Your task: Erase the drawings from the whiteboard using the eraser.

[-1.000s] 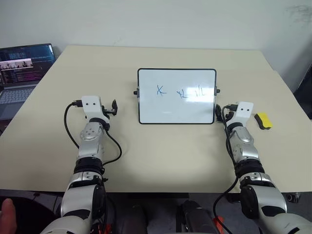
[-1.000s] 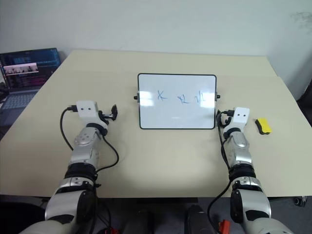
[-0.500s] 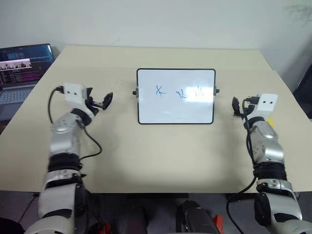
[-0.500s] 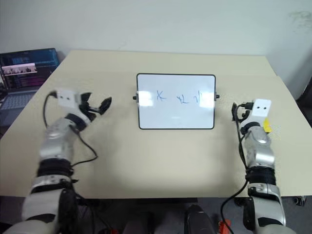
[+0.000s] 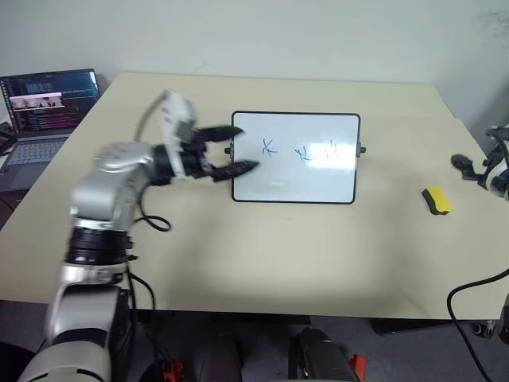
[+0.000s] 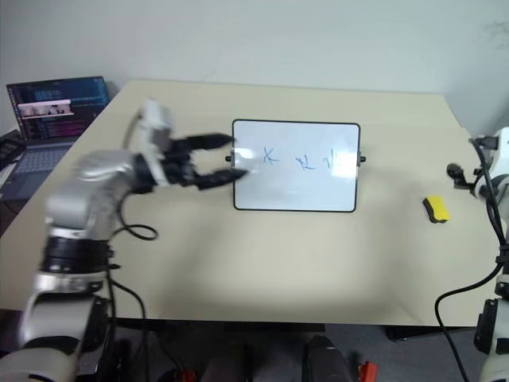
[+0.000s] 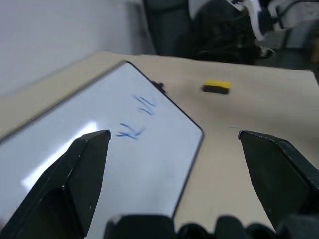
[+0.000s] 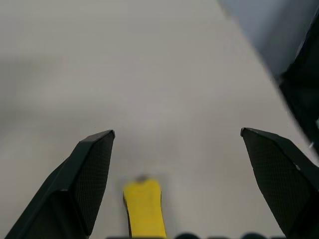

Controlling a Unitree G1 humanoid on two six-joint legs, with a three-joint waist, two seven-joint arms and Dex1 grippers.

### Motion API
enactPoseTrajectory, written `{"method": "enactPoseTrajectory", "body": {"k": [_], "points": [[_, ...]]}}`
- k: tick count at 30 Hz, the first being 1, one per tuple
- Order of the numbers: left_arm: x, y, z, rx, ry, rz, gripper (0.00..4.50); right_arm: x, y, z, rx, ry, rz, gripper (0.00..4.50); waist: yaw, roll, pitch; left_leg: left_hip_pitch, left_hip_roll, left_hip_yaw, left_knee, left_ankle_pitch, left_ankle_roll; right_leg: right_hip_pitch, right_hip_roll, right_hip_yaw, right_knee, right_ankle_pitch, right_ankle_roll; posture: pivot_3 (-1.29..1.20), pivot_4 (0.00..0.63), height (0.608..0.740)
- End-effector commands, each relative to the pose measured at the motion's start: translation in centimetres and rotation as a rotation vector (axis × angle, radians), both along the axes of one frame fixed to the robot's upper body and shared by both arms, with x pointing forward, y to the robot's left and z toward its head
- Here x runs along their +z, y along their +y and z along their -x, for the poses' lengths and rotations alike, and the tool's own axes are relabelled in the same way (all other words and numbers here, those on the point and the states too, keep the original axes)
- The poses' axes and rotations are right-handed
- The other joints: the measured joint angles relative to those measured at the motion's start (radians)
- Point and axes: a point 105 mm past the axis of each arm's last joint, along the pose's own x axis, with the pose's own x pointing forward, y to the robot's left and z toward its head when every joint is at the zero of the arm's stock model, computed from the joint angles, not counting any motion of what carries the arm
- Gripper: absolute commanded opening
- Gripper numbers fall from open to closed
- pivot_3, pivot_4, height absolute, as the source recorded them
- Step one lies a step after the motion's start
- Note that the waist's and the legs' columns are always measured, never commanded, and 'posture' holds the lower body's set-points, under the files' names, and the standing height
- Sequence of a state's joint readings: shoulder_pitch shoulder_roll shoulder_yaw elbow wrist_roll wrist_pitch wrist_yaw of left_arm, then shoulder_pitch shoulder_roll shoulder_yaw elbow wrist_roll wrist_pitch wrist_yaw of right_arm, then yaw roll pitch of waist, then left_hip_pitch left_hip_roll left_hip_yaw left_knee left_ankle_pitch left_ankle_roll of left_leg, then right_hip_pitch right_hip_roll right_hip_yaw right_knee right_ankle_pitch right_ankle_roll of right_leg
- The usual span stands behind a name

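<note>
Eraser [image 5: 436,200] untouched right of whiteboard [image 5: 295,157]; right gripper [image 8: 177,164] spread above it, left gripper [image 5: 232,150] splayed at board's left edge, could shove board; 3 drawings [image 5: 303,151] remain

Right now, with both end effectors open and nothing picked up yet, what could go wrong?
1. The left end effector sits open at the whiteboard's left edge; a push could slide or tip the board.
2. The eraser lies on the table near its right edge; a clumsy approach by the right end effector might nudge it off.
3. The drawings remain unerased.
</note>
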State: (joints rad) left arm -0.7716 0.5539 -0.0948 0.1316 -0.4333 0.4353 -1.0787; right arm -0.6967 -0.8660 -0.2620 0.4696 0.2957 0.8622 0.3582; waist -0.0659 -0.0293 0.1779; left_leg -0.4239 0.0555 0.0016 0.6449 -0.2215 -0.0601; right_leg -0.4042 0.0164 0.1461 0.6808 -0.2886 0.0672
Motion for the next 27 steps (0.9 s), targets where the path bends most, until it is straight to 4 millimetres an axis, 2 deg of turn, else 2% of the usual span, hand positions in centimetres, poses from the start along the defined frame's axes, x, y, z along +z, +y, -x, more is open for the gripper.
{"method": "enactPoseTrajectory", "body": {"k": [1, 3, 5, 10, 14, 20, 23, 27], "points": [[-1.5, -2.6, 0.2, -0.038, -0.041, -0.074, 4.5, 0.1, -0.3, 0.0, 0.041, 0.037, -0.031, 4.44, -0.008, 0.0, 0.0, 0.0, 0.0, 0.0, 0.0, 0.0, 0.0, -0.001, 0.0, 0.001, 0.0, 0.0, 0.0, 0.0, 0.15, 0.74], [-3.2, -4.8, 0.8, -0.084, -0.026, -0.082, 4.5, -0.9, 0.0, -0.1, 0.078, 0.072, -0.075, 4.44, -0.015, 0.001, 0.001, 0.0, 0.0, 0.001, 0.0, 0.0, 0.0, -0.001, 0.0, 0.002, 0.0, 0.0, 0.0, 0.0, 0.15, 0.74], [-4.1, -5.7, 1.1, -0.104, -0.013, -0.08, 4.5, -1.5, 0.0, -0.3, 0.086, 0.086, -0.076, 4.44, -0.018, 0.001, 0.001, 0.0, -0.001, 0.001, 0.0, 0.0, 0.0, -0.001, 0.0, 0.002, 0.0, 0.0, 0.0, 0.0, 0.15, 0.74], [-4.6, -5.0, 0.4, -0.06, -0.009, -0.09, 4.5, -2.0, 0.7, -0.9, 0.121, 0.086, -0.094, 4.44, -0.019, 0.001, 0.001, 0.0, -0.001, 0.0, 0.0, 0.0, 0.0, -0.001, 0.0, 0.002, 0.0, 0.0, 0.0, 0.0, 0.15, 0.74], [-4.9, -4.1, 0.5, -0.066, -0.008, -0.116, 4.5, -3.2, 1.3, -1.2, 0.14, 0.114, -0.093, 4.44, -0.018, 0.001, 0.001, 0.0, -0.002, 0.0, 0.0, 0.0, 0.0, 0.0, -0.001, 0.002, 0.0, 0.0, 0.001, 0.0, 0.15, 0.74], [-4.8, -3.8, 0.5, -0.048, -0.011, -0.119, 4.5, -3.8, 1.6, -1.6, 0.143, 0.118, -0.098, 4.44, -0.017, 0.001, 0.001, 0.0, -0.002, 0.0, 0.0, 0.0, 0.0, 0.0, -0.001, 0.002, 0.0, 0.0, 0.001, 0.0, 0.15, 0.74], [-4.9, -3.8, 0.6, -0.048, -0.011, -0.121, 4.5, -3.8, 1.5, -1.7, 0.14, 0.116, -0.096, 3.82, -0.018, 0.001, 0.001, 0.0, -0.002, -0.001, 0.0, 0.0, 0.0, 0.0, -0.001, 0.002, 0.0, 0.0, 0.001, 0.0, 0.15, 0.74], [-4.9, -3.7, 0.5, -0.044, -0.011, -0.122, 4.5, -3.8, 1.6, -1.9, 0.143, 0.109, -0.098, 2.38, -0.018, 0.001, 0.001, 0.0, -0.002, -0.001, 0.0, 0.0, 0.0, 0.0, -0.001, 0.002, 0.0, 0.0, 0.001, 0.0, 0.15, 0.74]]}}
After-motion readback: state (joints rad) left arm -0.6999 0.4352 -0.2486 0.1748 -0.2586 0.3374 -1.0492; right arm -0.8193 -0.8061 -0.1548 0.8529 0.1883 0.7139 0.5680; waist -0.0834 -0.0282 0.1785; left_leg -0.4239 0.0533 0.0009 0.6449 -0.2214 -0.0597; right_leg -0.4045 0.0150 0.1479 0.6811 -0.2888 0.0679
